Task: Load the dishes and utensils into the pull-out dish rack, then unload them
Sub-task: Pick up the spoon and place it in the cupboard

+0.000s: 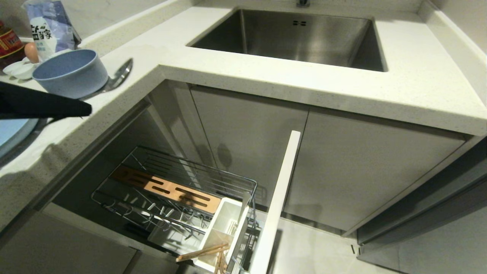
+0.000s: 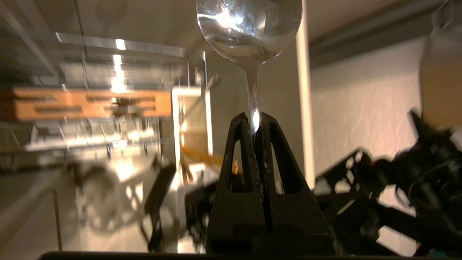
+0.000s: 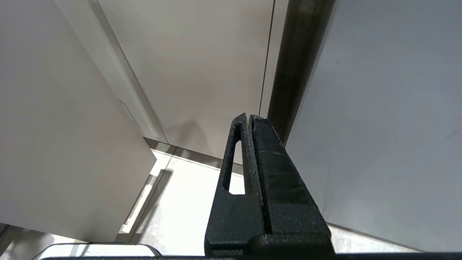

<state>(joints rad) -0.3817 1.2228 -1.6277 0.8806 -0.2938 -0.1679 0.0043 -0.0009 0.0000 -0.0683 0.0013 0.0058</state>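
My left gripper is shut on the thin handle of the silver spoon, whose bowl sticks out beyond the fingertips. In the head view the left gripper reaches in from the left over the counter edge, and the spoon shows beside the pale-blue bowl. The pale-blue plate peeks in at the left edge. Below, the pull-out dish rack stands pulled out, with the chopsticks leaning in its white caddy. My right gripper is shut and empty, down by the cabinet doors.
A steel sink is set into the white counter. Small white saucers, an egg, a bottle and a bag crowd the back left corner. The rack's white panel front juts out over the floor.
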